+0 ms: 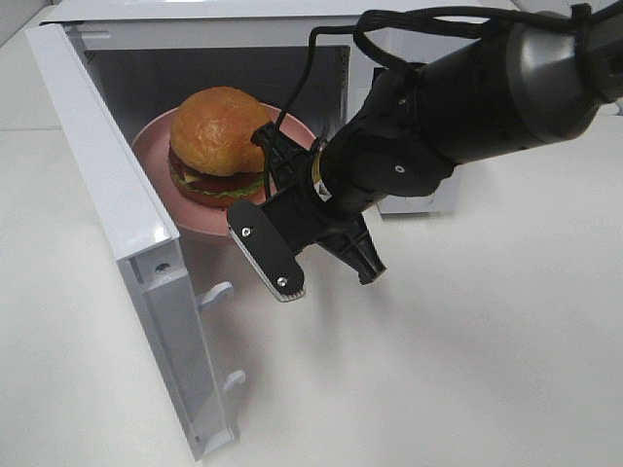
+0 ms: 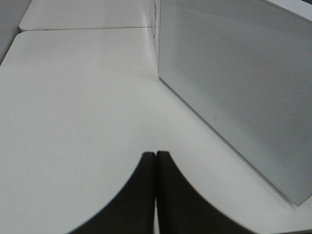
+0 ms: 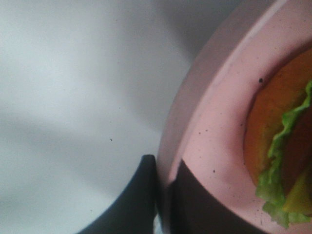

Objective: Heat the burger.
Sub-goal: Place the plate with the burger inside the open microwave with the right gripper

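**Operator:** Report the left side.

**Technician:** The left gripper (image 2: 155, 157) has its fingers pressed together with nothing between them. It hangs over the table (image 2: 73, 107), near the perforated side wall of the microwave (image 2: 234, 87), well apart from the work.

**Operator:** And the door?

**Technician:** The microwave door (image 1: 107, 195) stands swung wide at the left, leaving the cavity (image 1: 292, 78) open.

**Operator:** Where is the burger?

**Technician:** The burger (image 1: 216, 136) sits upright on the pink plate (image 1: 148, 156), inside the mouth of the cavity. I cannot tell whether the plate rests fully on the cavity floor.

**Operator:** And the right side?

**Technician:** The right gripper (image 3: 165, 165) is all but closed. It pinches the plate's near-right rim with one finger on each side of it.

**Operator:** Which step is in hand?

**Technician:** In my judgement, loading. The plate is only partway in and not yet released.

**Operator:** What does the next move call for?

**Technician:**
- Settle the plate flat, far enough in to clear the door's swing.
- Open the fingers.
- Withdraw toward the near right without dragging the rim.
- Close the door.
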Controlling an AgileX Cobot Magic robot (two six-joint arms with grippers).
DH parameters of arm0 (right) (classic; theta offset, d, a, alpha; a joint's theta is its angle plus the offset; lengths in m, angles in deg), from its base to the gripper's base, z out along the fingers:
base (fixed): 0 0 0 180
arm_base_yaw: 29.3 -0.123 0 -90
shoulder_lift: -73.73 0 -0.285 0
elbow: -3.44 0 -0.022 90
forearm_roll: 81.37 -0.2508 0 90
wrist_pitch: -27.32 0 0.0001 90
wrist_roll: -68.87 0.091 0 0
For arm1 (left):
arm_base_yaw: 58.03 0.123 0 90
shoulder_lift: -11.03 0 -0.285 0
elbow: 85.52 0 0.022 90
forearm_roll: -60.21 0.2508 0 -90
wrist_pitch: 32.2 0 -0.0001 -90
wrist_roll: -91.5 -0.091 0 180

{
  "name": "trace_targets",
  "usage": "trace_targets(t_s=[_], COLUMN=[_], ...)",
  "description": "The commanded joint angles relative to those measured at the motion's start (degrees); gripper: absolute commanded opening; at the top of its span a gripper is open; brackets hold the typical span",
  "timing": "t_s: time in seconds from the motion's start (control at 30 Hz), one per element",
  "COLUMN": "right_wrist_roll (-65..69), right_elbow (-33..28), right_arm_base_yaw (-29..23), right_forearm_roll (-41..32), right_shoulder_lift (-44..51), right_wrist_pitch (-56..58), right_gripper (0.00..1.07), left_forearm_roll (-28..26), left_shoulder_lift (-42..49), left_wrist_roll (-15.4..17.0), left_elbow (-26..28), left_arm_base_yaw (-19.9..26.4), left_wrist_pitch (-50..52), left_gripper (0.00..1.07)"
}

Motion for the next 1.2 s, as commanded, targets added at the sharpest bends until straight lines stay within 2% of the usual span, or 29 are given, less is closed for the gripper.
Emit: trace_targets(t_s=[0.03,0.17,0.23,0.27,0.57,0.87,1.1,1.2], right_wrist_roll=[-5.04,-11.52,-12.03,-12.89,-10.08,-4.47,-2.64,2.18], right_elbow=[2.98,8.31,9.57,12.09,22.06,36.38,42.00,45.15], right_arm_base_yaw=[0.69,2.29,2.29,2.75,2.92,4.58,6.19,6.25], right_forearm_roll=[-4.93,-14.50,-15.53,-16.90,-18.22,-18.28,-18.91,-19.60], right_shoulder_lift=[-0.34,-3.09,-3.55,-4.70,-9.97,-17.99,-21.14,-23.38], right_wrist_pitch=[-1.38,4.47,5.50,7.05,12.83,20.51,21.49,23.61], right_gripper=[0.00,0.00,0.00,0.00,0.00,0.00,0.00,0.00], left_forearm_roll=[-0.23,-0.23,-0.23,-0.23,-0.23,-0.23,-0.23,-0.23], left_shoulder_lift=[1.15,1.15,1.15,1.15,1.15,1.15,1.15,1.15], left_wrist_roll=[0.11,0.11,0.11,0.11,0.11,0.11,0.11,0.11], left_elbow=[0.00,0.00,0.00,0.00,0.00,0.00,0.00,0.00], left_arm_base_yaw=[0.23,0.23,0.23,0.23,0.23,0.23,0.23,0.23], left_wrist_pitch=[0.63,0.63,0.63,0.63,0.63,0.63,0.63,0.63], left_gripper=[0.00,0.00,0.00,0.00,0.00,0.00,0.00,0.00])
